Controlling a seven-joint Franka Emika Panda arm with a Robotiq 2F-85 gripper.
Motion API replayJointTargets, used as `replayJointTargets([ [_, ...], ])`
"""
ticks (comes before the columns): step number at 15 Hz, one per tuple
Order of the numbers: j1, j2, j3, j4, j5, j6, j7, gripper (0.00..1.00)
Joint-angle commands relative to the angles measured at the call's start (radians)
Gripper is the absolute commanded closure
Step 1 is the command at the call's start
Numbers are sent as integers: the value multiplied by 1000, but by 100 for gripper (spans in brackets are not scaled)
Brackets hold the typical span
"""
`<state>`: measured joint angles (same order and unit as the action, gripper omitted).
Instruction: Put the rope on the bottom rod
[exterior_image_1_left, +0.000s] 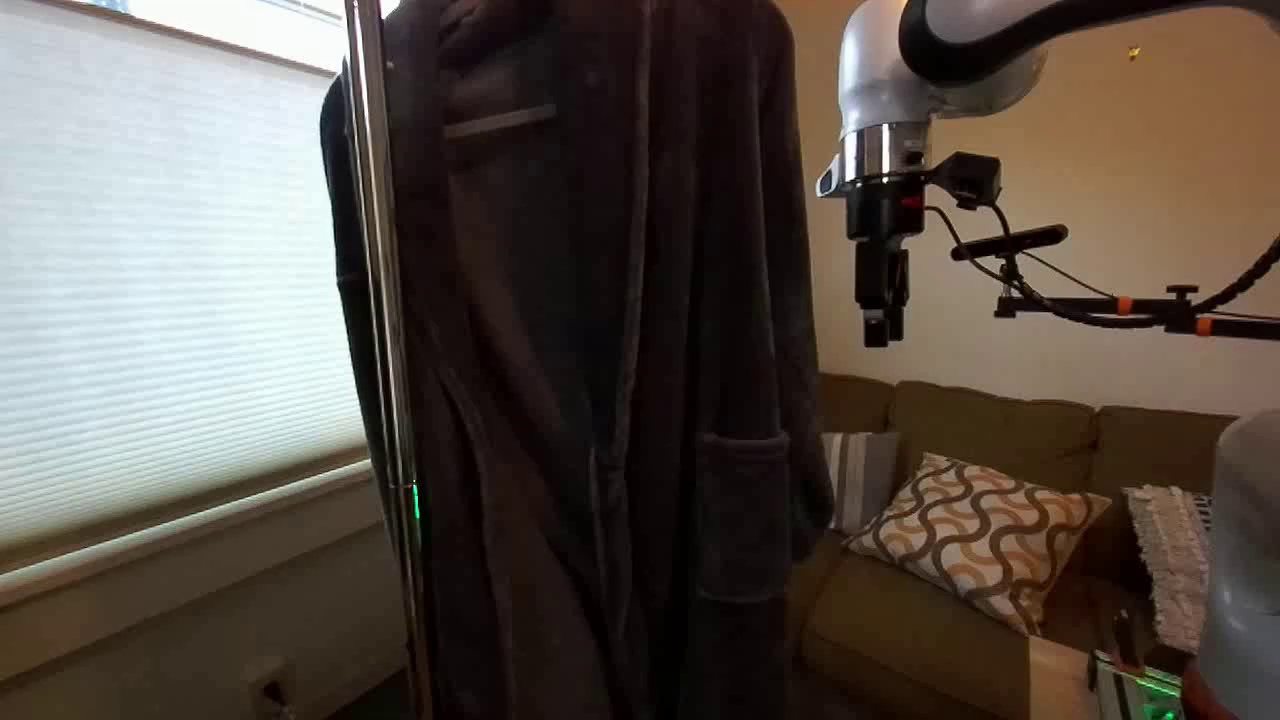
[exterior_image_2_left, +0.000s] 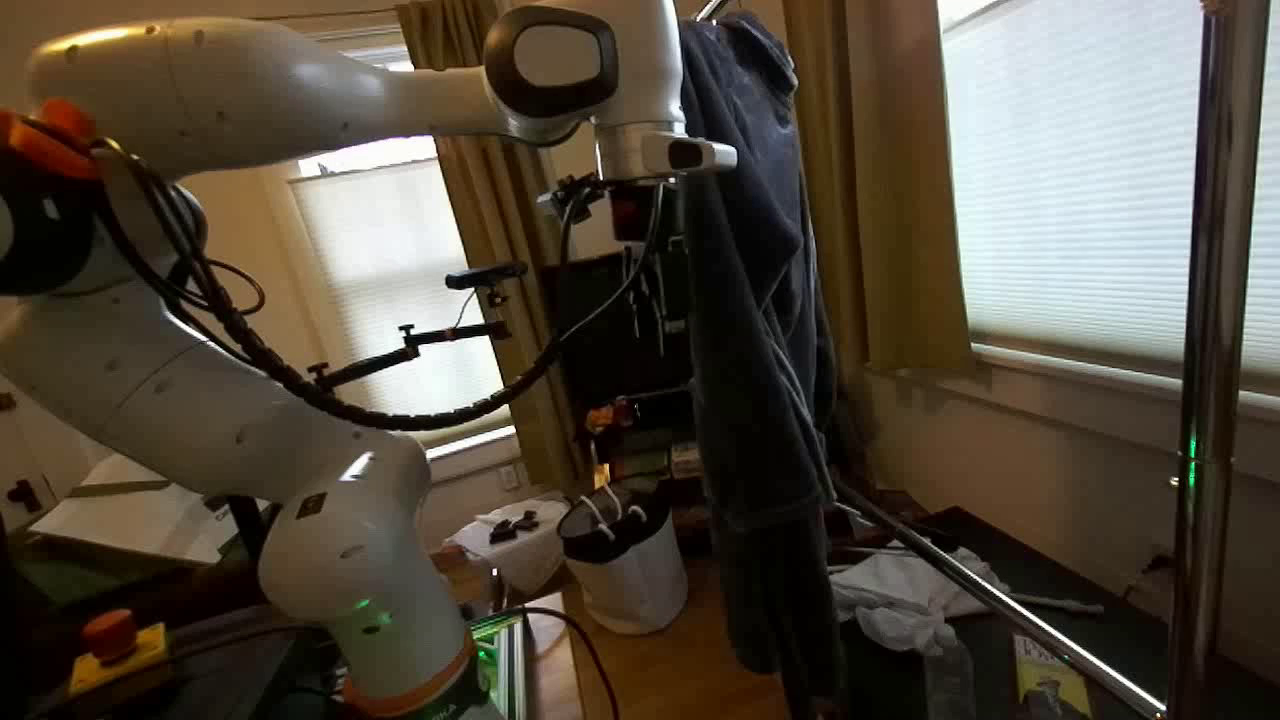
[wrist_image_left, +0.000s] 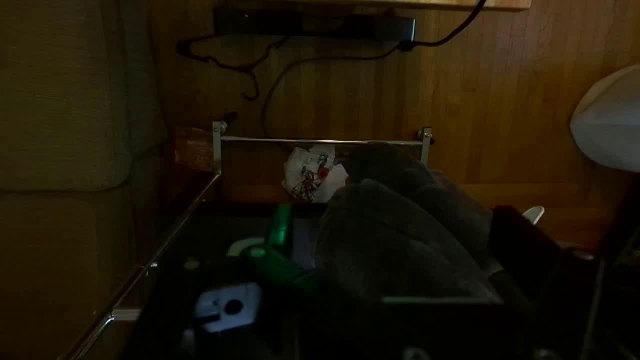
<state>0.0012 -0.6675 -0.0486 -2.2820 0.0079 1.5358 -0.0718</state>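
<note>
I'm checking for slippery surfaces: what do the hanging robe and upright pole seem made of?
Robe: dark plush fabric, perhaps fleece, judging by its matte, soft-looking pile and thick folds. Pole: probably polished or chromed metal, given its mirror-like streaks.

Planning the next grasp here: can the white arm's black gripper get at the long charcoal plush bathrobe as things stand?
Probably yes. The gripper hangs beside the bathrobe; in an exterior view only tan wall shows between them, nothing visibly blocking the way.
</note>
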Motion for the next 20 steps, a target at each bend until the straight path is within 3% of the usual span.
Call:
replayJointTargets([
  [1,-3,1,3,2,2,-1,-1,0],
  [11,-3,1,3,5,2,-1,-1,0],
  [12,-9,-11,18,12,3,45,33,0],
  [15,-15,10,26,149,47,104,108,0],
  [20,-31,98,49,463,16,192,214,0],
])
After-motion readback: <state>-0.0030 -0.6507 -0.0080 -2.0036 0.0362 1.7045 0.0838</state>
